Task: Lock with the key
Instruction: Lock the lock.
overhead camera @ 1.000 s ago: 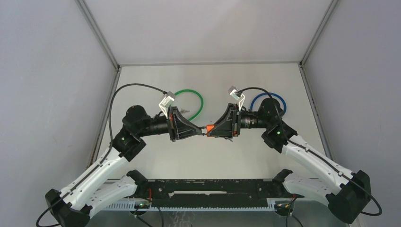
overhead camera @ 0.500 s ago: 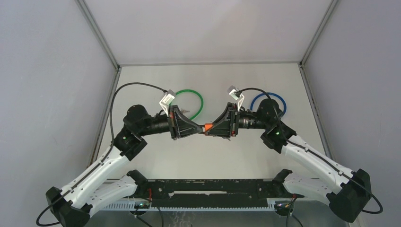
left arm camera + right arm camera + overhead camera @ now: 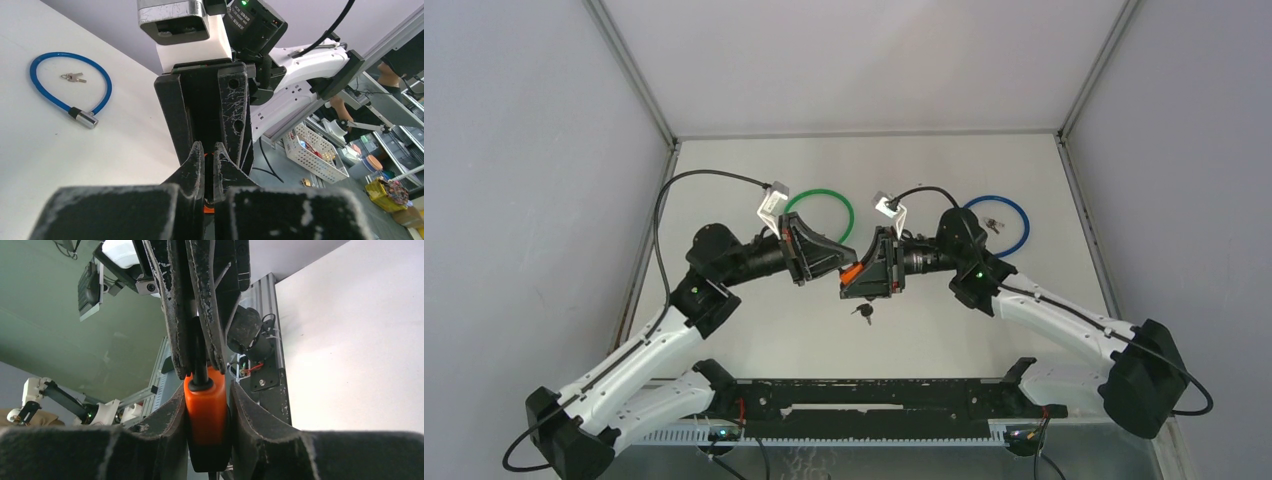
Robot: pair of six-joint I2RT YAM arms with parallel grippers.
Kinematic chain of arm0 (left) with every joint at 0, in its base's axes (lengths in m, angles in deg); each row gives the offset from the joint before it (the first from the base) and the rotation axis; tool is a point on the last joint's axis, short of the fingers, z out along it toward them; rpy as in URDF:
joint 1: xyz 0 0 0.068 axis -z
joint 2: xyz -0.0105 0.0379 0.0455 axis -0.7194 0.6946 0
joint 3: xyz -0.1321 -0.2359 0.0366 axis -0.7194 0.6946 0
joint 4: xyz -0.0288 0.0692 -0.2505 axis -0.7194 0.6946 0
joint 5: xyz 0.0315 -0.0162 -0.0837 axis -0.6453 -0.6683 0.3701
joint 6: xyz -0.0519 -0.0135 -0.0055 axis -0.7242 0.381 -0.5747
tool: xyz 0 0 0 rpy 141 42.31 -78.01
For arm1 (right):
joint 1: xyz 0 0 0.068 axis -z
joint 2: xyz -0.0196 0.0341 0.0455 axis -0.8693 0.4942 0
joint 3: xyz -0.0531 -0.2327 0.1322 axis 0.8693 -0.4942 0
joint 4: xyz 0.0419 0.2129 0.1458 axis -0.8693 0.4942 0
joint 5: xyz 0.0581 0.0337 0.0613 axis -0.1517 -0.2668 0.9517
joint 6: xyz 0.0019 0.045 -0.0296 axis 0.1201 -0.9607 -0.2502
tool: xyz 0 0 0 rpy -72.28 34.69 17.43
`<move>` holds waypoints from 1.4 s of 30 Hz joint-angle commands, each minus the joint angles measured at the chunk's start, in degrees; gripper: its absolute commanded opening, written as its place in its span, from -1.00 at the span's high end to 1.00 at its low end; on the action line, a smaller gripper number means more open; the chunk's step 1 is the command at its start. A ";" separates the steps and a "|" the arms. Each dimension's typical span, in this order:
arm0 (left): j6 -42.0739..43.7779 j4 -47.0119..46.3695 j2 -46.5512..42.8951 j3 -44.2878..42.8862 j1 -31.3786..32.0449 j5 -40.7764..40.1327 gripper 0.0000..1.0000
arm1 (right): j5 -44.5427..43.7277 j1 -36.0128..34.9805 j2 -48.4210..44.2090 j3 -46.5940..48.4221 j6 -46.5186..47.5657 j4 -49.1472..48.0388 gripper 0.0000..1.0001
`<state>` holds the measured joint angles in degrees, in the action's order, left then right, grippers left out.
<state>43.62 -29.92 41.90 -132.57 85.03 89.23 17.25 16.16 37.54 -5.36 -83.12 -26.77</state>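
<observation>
An orange lock (image 3: pixel 852 272) with a black end is held above the middle of the table. My right gripper (image 3: pixel 860 277) is shut on its body. The right wrist view shows the lock (image 3: pixel 206 410) squeezed between both pads. A black stem (image 3: pixel 198 355) runs out of the lock's far end, and my left gripper (image 3: pixel 199 371) is shut on it. I cannot tell whether the stem is the key. In the left wrist view my left gripper (image 3: pixel 209 150) has its fingers almost together, with a sliver of the orange lock (image 3: pixel 208 209) behind them. A small key bunch (image 3: pixel 862 312) shows just below the grippers.
A green cable lock (image 3: pixel 824 192) lies behind the left gripper. A blue cable lock (image 3: pixel 1024 225) with its own keys (image 3: pixel 994 224) lies at the right, also in the left wrist view as the blue cable lock (image 3: pixel 109 87) with its keys (image 3: pixel 73 76). Grey walls enclose the table.
Both grippers, still joined at the lock, have shifted only slightly. The right arm has swung in and turned. The key bunch now shows below them.
</observation>
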 commanded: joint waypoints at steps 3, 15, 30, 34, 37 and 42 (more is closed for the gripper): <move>3.24 4.66 -0.30 0.19 4.32 -0.35 1.00 | -14.81 1.46 -4.02 1.22 -0.48 -0.90 1.00; -2.46 -0.95 1.27 1.78 1.67 -3.71 -0.42 | -14.20 10.65 -12.45 -4.14 3.64 10.55 1.00; -11.41 -12.99 6.88 3.25 1.55 -8.48 -0.24 | -6.10 8.94 -11.26 -4.14 0.52 5.36 1.00; -13.11 -15.77 8.92 3.03 1.57 -7.13 0.07 | -6.19 8.81 -11.08 -4.14 0.51 5.63 1.00; -13.73 -16.62 9.28 3.40 1.49 -6.91 0.85 | -6.37 8.81 -10.84 -4.14 0.36 5.66 1.00; -13.62 -16.31 7.87 3.78 1.51 -8.18 1.00 | -7.59 9.08 -11.01 -4.14 0.14 7.30 1.00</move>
<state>30.53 -43.12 51.28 -128.02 86.63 81.89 10.50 25.40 27.07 -10.45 -82.31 -16.71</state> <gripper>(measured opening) 0.028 0.357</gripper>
